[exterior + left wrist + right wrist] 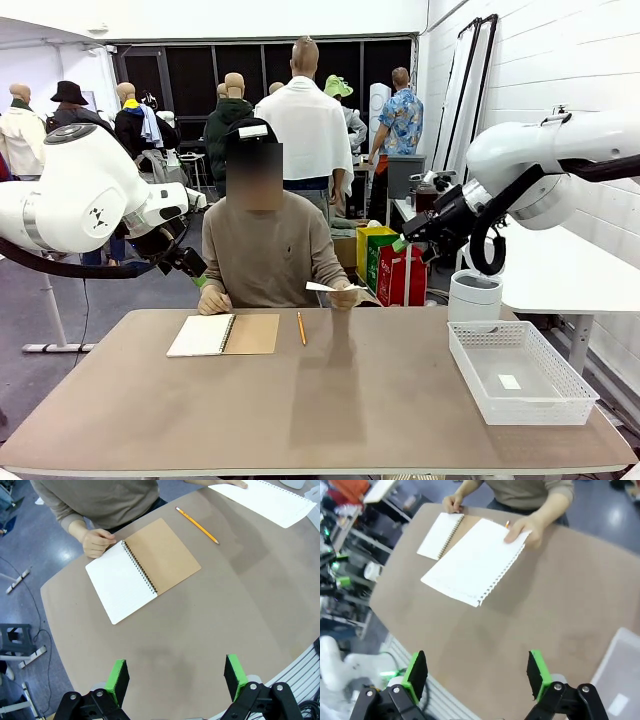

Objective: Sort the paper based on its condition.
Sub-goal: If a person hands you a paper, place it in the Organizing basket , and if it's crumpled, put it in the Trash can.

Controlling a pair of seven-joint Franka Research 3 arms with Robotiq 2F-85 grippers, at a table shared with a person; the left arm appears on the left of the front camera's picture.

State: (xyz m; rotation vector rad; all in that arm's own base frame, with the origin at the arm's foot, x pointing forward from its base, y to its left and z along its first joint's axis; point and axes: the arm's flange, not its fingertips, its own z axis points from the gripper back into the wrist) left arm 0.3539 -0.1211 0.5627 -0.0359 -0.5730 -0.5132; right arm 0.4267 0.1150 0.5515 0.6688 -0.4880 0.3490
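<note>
The person across the table holds a flat white sheet of paper [328, 288] [475, 562] [267, 499] just above the tabletop in one hand [526, 529]; one long edge is ragged with torn spiral holes. My left gripper [176, 680] [199, 279] hangs open high over the table's left side, nothing between its green pads. My right gripper [476, 675] [402, 243] is also open and empty, raised over the right side and well short of the sheet.
An open spiral notebook [222, 335] [142, 567] with a brown cover lies at the far left, the person's other hand [97, 542] at its corner. A yellow pencil [301, 328] lies beside it. A white mesh basket [560, 395] [625, 650] at the right holds one small paper scrap [509, 381].
</note>
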